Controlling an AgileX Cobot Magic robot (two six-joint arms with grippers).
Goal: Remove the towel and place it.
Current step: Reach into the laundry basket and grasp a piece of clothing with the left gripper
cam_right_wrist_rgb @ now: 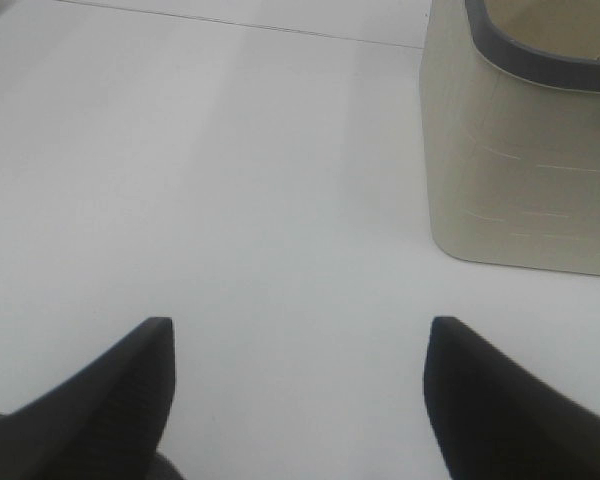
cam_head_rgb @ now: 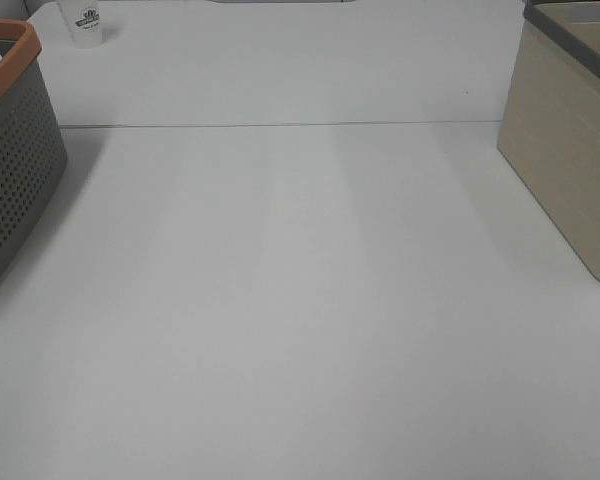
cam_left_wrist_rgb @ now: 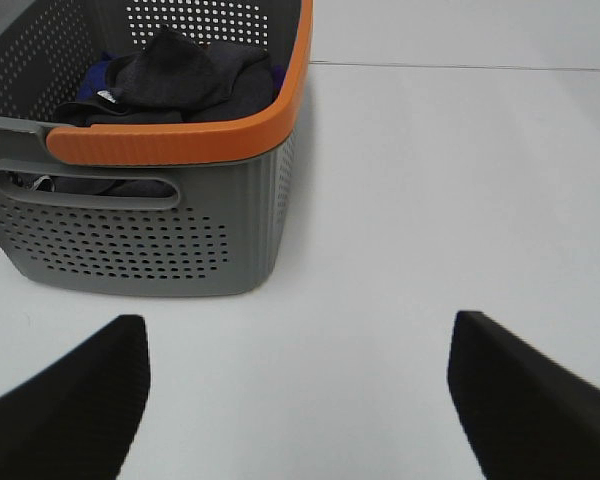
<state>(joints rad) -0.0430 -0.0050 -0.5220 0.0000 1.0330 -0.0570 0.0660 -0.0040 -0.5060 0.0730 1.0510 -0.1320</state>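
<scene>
The towel (cam_left_wrist_rgb: pixel 195 78), dark charcoal grey and crumpled, lies inside a grey perforated basket with an orange rim (cam_left_wrist_rgb: pixel 170 140); a bit of blue cloth shows beside it. In the exterior high view only the basket (cam_head_rgb: pixel 10 150) shows at the left edge, its contents hidden. My left gripper (cam_left_wrist_rgb: pixel 298 395) is open, hovering over bare table a short way from the basket, nothing between its fingers. My right gripper (cam_right_wrist_rgb: pixel 298 395) is open too, over the white table near the beige bin (cam_right_wrist_rgb: pixel 525 140). Neither arm appears in the exterior high view.
A beige bin with a dark grey rim (cam_head_rgb: pixel 570 150) stands at the right edge. A white paper cup (cam_head_rgb: pixel 85 22) sits at the far left back. A seam (cam_head_rgb: pixel 280 126) runs across the white table.
</scene>
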